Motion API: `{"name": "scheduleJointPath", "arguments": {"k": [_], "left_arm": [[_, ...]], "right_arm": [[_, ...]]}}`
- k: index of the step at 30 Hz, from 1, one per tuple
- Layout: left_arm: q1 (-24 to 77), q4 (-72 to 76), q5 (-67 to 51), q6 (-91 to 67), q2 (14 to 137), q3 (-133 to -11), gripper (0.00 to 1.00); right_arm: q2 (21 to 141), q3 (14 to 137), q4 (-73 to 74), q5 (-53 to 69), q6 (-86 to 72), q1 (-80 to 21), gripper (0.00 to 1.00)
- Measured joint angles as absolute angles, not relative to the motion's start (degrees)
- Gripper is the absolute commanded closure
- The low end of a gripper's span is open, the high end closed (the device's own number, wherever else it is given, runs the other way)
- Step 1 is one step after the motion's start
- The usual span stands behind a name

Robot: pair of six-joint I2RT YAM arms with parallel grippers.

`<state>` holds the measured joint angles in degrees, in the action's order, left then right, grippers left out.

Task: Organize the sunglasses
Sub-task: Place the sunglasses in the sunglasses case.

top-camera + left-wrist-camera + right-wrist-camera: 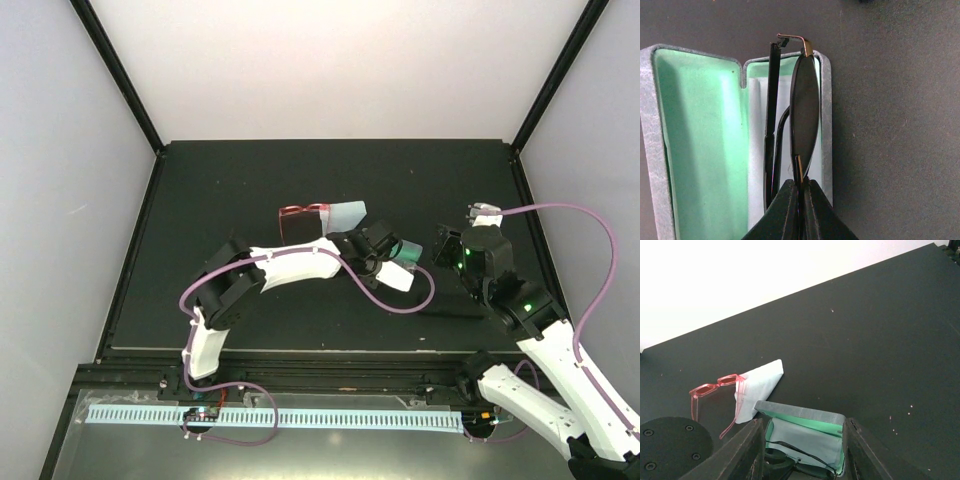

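My left gripper (801,182) is shut on the rim of the black sunglasses (805,100). It holds them edge-on, arms folded, over the open grey case (700,140) with its green lining. In the top view this gripper (375,250) sits at the case's (408,250) left end. My right gripper (804,422) hovers to the right of the case (800,411), part open, and the black pair's arm (800,451) shows inside. The red sunglasses (298,212) lie on the mat behind the case, partly on a light cloth (346,213).
A white cloth (756,150) lines the case's base under the black pair. The red pair (715,386) and its cloth (760,382) lie just left of and beyond the case. The black mat (250,170) ends at white walls on three sides.
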<state>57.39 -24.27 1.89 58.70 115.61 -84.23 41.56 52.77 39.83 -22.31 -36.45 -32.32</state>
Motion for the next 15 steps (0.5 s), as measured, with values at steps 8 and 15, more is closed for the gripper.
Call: {"name": "scheduleJointPath", "arguments": {"k": [8,15], "left_arm": [[57.49,-25.71,1.93,58.43,117.03,-86.02,0.98],[57.39,-26.65,0.82,57.45,117.25,-86.63,0.91]], "right_arm": [[41.54,52.73,39.83,-21.93,-36.58,-32.32,0.55],[41.25,52.45,39.86,-21.93,-36.86,-32.32,0.55]]}}
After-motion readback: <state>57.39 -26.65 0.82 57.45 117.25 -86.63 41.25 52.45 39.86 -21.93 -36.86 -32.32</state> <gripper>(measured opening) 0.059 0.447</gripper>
